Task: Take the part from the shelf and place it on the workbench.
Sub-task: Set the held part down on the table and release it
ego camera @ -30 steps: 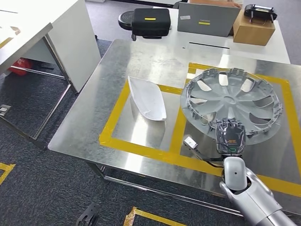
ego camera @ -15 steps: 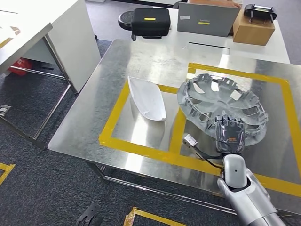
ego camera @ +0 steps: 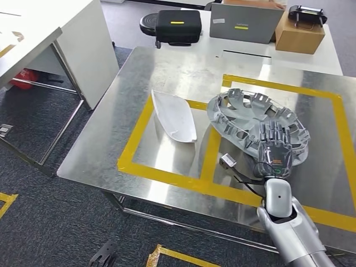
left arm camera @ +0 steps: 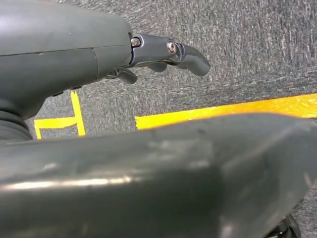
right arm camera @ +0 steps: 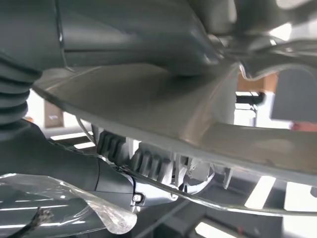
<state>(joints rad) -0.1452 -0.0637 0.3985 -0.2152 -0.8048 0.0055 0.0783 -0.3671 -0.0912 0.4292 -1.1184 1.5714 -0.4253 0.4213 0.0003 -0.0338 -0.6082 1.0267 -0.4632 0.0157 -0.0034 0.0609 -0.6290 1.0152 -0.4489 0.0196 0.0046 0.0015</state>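
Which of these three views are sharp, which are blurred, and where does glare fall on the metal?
Head view: sharp throughout; soft ceiling-light glare on the steel workbench, and the wheel cover casts a dim reflection. Left wrist view: carpet in focus, but the dark body part across the foreground is blurred. Right wrist view: the wheel cover's rim near the right hand is too close, soft, with blown-out highlights.

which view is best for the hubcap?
Head view: the whole hubcap shows, tilted over the workbench, right robot hand gripping its near rim. Right wrist view gives a close, blurred slice of the rim. Left wrist view looks at the floor.
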